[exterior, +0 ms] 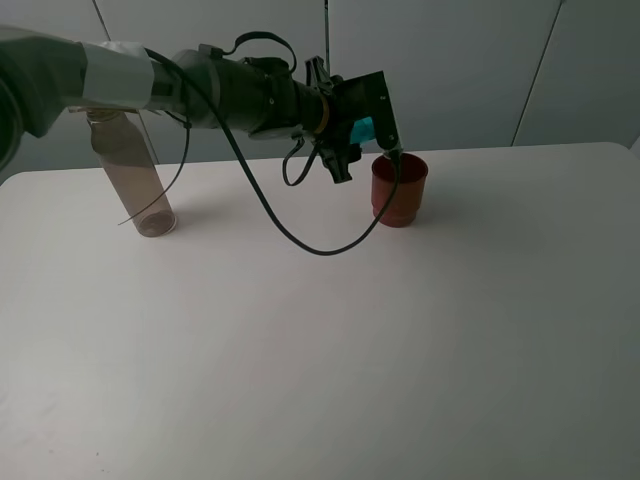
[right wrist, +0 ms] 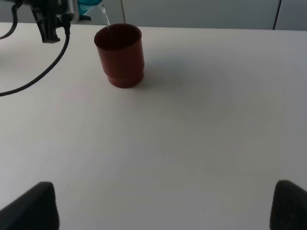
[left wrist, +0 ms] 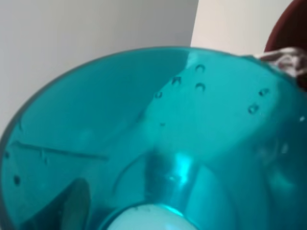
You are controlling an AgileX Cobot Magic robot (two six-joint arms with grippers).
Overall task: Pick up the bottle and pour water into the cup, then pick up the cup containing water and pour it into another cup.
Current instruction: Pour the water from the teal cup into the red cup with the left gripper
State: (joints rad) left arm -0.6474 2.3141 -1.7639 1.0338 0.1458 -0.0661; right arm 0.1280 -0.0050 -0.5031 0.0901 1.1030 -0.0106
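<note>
Fingers of the left gripper [exterior: 369, 134] are seen clamped on the cup [exterior: 361, 128] in the high view, where the teal tumbler is carried above the table [exterior: 330, 350] and tipped over toward the red cup [exterior: 400, 188]. The red cup is stood upright on the far part of the table, just under the tilted rim. The bottle [exterior: 135, 175] is left upright at the far left, well apart from both cups, its top hidden behind the arm. A black cable [exterior: 300, 238] is draped from the arm down to the tabletop.

In the left wrist view, almost the whole picture is filled by the inside of the cup [left wrist: 144, 134], with droplets scattered on its wall. Water [left wrist: 285, 60] is seen at its lip, beside a sliver of the red cup [left wrist: 290, 28].

In the right wrist view, the fingers of the right gripper [right wrist: 160, 208] are spread wide with nothing between them, low over bare table [right wrist: 192, 143]. A thin stream of water [right wrist: 104, 19] is seen falling from the cup [right wrist: 88, 5] into the red cup [right wrist: 120, 55].
</note>
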